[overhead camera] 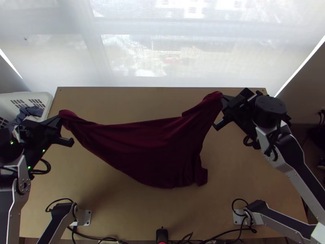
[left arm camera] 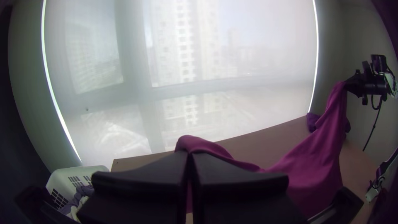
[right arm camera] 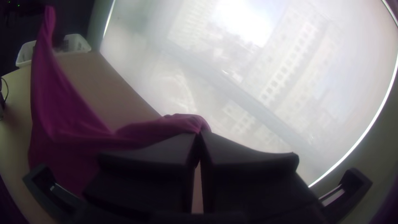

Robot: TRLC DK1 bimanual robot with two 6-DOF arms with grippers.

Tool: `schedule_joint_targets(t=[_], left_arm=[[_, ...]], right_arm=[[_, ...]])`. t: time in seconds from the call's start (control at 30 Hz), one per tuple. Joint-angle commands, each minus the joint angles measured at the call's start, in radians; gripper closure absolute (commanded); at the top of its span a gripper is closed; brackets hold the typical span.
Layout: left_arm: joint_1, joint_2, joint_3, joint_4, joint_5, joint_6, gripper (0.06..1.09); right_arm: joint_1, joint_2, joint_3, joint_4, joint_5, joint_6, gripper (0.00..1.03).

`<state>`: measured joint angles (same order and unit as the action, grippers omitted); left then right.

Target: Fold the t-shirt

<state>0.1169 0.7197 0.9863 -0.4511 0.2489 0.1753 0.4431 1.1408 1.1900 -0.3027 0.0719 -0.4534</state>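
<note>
Your right gripper (overhead camera: 223, 99) clamps one end of the dark-red t-shirt (overhead camera: 150, 148) above the right side of the table (overhead camera: 142, 211); your left gripper (overhead camera: 60, 117) pinches another above its left, cloth sagging between.

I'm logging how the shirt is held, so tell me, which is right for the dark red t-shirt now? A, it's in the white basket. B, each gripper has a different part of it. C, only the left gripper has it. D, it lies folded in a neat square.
B: the t-shirt stretches between the left gripper and the right gripper, each pinching a separate part, with cloth sagging between.
</note>
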Motion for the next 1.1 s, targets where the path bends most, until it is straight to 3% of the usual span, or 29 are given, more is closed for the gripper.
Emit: schedule_joint_targets(t=[0.0,0.07,0.3,0.57,0.6,0.67,0.7,0.73,0.77,0.8,0.83,1.07], left_arm=[[-0.118,0.294,-0.06,0.316,-0.157,-0.054,1.05],[-0.163,0.396,-0.028,0.37,-0.212,-0.06,1.05],[-0.237,0.689,0.087,0.457,-0.24,-0.111,1.05],[-0.243,0.911,0.15,0.483,-0.269,-0.186,1.05],[-0.243,0.92,0.152,0.483,-0.269,-0.195,1.05],[-0.25,0.923,0.158,0.485,-0.269,-0.211,1.04],[-0.257,0.917,0.164,0.473,-0.269,-0.212,0.99],[-0.26,0.903,0.166,0.459,-0.269,-0.214,0.86],[-0.264,0.885,0.175,0.416,-0.269,-0.226,0.61],[-0.27,0.866,0.195,0.342,-0.269,-0.237,0.29],[-0.275,0.851,0.224,0.253,-0.272,-0.243,0.1],[-0.299,0.612,0.229,-0.115,-0.244,-0.255,0.1]], right_arm=[[-0.185,0.246,-0.021,0.231,-0.069,0.076,1.0],[-0.196,0.344,0.06,0.231,-0.069,0.108,1.0],[-0.207,0.611,0.286,0.194,-0.09,0.176,1.0],[-0.219,0.731,0.301,0.194,-0.093,0.245,1.0],[-0.221,0.731,0.301,0.194,-0.093,0.256,0.91],[-0.222,0.721,0.296,0.191,-0.093,0.275,0.57],[-0.224,0.709,0.295,0.178,-0.093,0.283,0.35],[-0.222,0.697,0.296,0.159,-0.093,0.289,0.12],[-0.222,0.682,0.303,0.125,-0.093,0.298,0.04],[-0.221,0.659,0.303,0.096,-0.093,0.305,0.04],[-0.216,0.629,0.295,0.076,-0.093,0.311,0.04],[-0.162,0.393,0.181,-0.134,-0.146,0.288,0.04]])
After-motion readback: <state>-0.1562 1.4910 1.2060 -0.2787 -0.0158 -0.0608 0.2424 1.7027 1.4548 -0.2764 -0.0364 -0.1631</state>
